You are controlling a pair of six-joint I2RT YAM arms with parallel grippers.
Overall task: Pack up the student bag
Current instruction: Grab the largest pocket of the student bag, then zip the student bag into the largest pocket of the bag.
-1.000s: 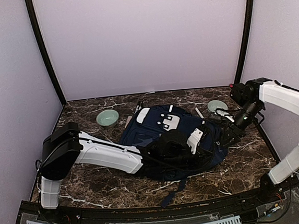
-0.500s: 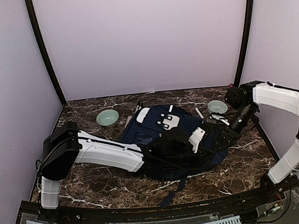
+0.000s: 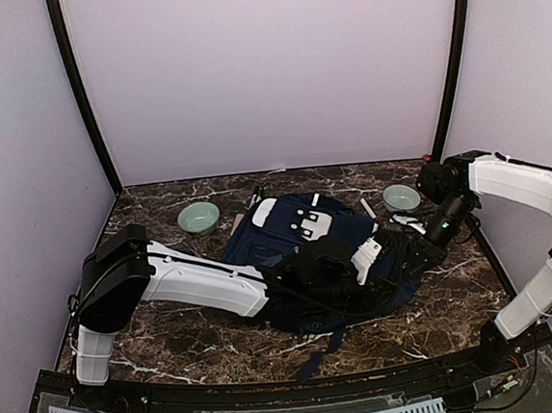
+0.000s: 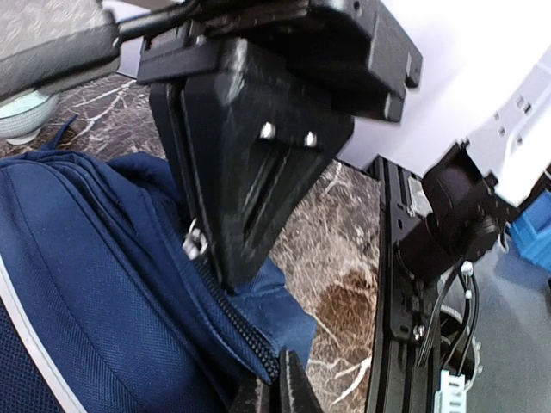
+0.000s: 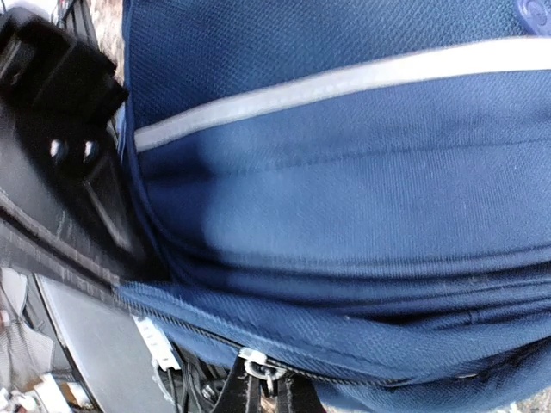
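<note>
The student bag (image 3: pixel 298 235) is a large navy fabric backpack. It lies flat in the middle of the table, front face up and top toward the far side. A dark strap trails out from its near end. A white slotted patch sits on the far part of the front, and white reflective stripes cross the fabric. A dark zip with a small metal pull runs along its right side seam.

Item: student bag (image 3: pixel 302 225), navy, white slotted patch uppermost, flat on brown marble table (image 3: pixel 173 351); dark strap (image 3: pixel 320 355) trailing toward near edge. Left gripper (image 3: pixel 382 253) and right gripper (image 3: pixel 413 250) close together at bag's right side, jaws not discernible. Pale green bowl (image 3: pixel 199 217) just beyond bag's far left corner; second bowl (image 3: pixel 401 196) beside right arm
</note>
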